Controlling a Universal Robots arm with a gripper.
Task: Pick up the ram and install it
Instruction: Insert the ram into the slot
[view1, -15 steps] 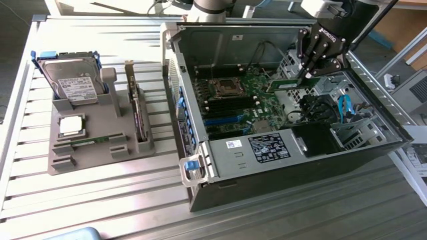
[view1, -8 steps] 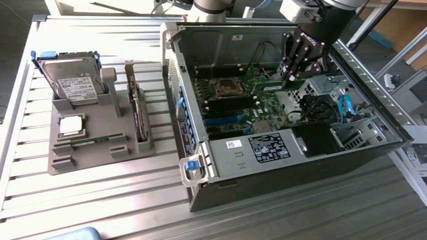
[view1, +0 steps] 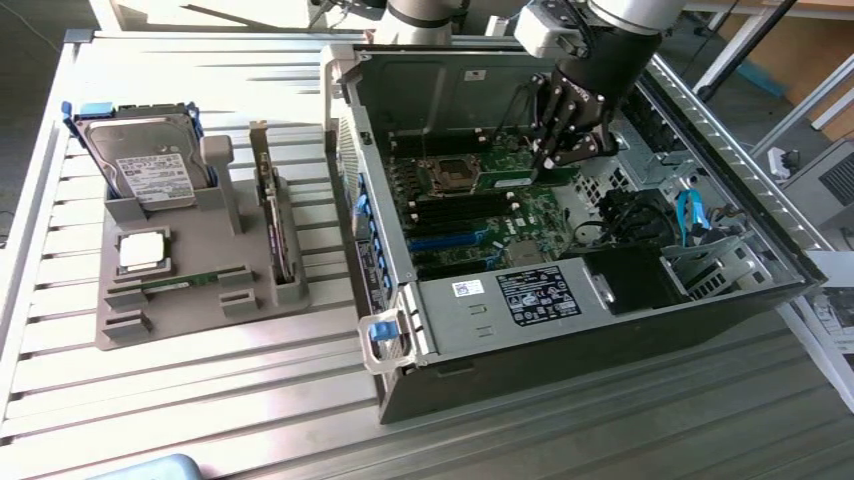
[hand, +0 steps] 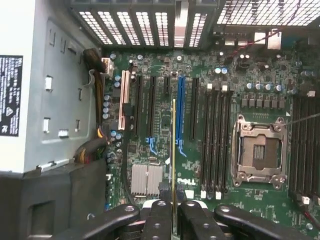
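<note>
My gripper (hand: 173, 205) is shut on the ram (hand: 173, 150), which I see edge-on as a thin green-yellow strip running out from between the black fingers (hand: 159, 212). It hangs inside the open computer case, above the motherboard (hand: 165, 120) and beside the blue expansion slot (hand: 181, 107). The black memory slots (hand: 215, 135) lie off to one side of the ram, next to the processor socket (hand: 260, 150). In the exterior view the gripper (view1: 558, 155) reaches down into the case (view1: 400, 300) over the motherboard (view1: 521, 215). A second, similar ram stick (view1: 180, 283) lies in the grey holder.
The grey holder (view1: 200, 320) stands at the exterior view's left with a hard drive (view1: 147, 160), an expansion card (view1: 267, 200) and a silver processor chip (view1: 143, 250). Inside the case are a heatsink (hand: 146, 179), cables (hand: 95, 145) and a blue cable (view1: 687, 215).
</note>
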